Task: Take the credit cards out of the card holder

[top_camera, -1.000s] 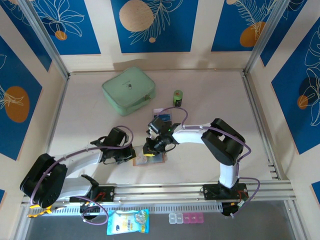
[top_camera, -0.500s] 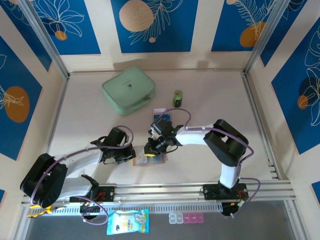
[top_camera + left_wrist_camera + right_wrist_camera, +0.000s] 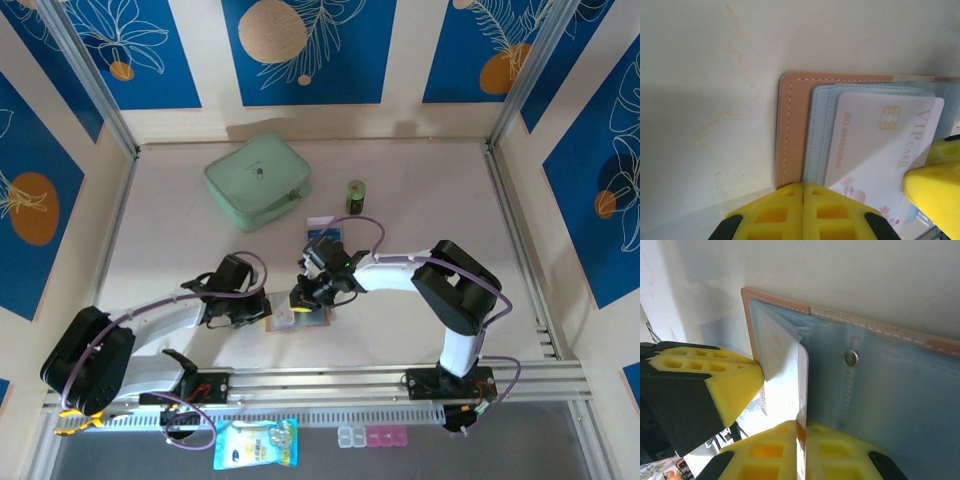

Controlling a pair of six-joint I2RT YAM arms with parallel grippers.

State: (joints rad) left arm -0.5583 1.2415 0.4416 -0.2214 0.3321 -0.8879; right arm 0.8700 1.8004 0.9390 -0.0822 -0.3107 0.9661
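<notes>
Right gripper (image 3: pixel 801 435): clamped on the bottom edge of a white credit card (image 3: pixel 786 397). The card lies tilted, its far end inside the left-hand grey pocket of the card holder (image 3: pixel 890 385).

Left gripper (image 3: pixel 803 202): clenched, pads together, tips at the holder's outer edge on the side away from the right gripper. Can't tell if they press on it or grip it.

In the left wrist view the card reads "VIP CARD", with a chip and a number, and lies partly out of the pocket. The holder lies open and flat on the table (image 3: pixel 420 200), tan border up, with a snap stud (image 3: pixel 852 358) on the centre fold.

Beyond the holder are a blue card (image 3: pixel 322 227), then a green cylinder (image 3: pixel 355 195). A mint-green zip case (image 3: pixel 257 180) sits further back, towards the left arm's side.
</notes>
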